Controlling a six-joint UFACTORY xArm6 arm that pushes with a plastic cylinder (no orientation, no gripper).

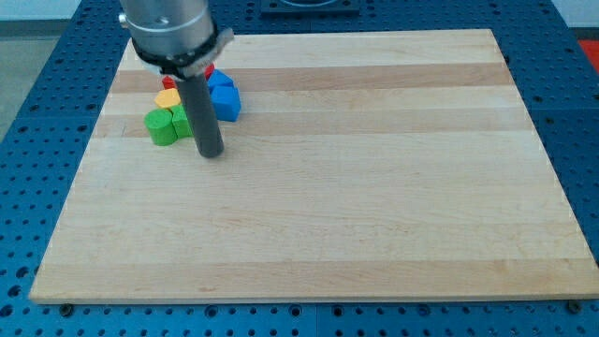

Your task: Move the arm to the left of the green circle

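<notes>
A cluster of small blocks lies at the view's upper left of the wooden board (318,187). A green round-looking block (160,126) sits at the cluster's left, with a second green block (182,120) touching its right side. A yellow block (168,97) lies just above them, a red block (169,82) above that, partly hidden by the arm. Blue blocks (226,99) sit at the cluster's right. My tip (211,153) rests on the board just right of and below the green blocks, close to the second green one.
The board lies on a blue perforated table (37,103). The arm's grey housing (168,28) hangs over the cluster's top and hides part of the red block.
</notes>
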